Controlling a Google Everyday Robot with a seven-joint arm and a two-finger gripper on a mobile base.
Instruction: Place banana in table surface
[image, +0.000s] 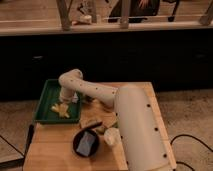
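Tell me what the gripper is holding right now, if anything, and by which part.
Cannot be told. The gripper is down in the green tray, right above the banana, but a hold on it is not visible.

The gripper (63, 102), low over the tray (46, 98), blurs into the banana (60, 109) beneath it. The arm (131, 125) hides much of the table surface (50, 150).
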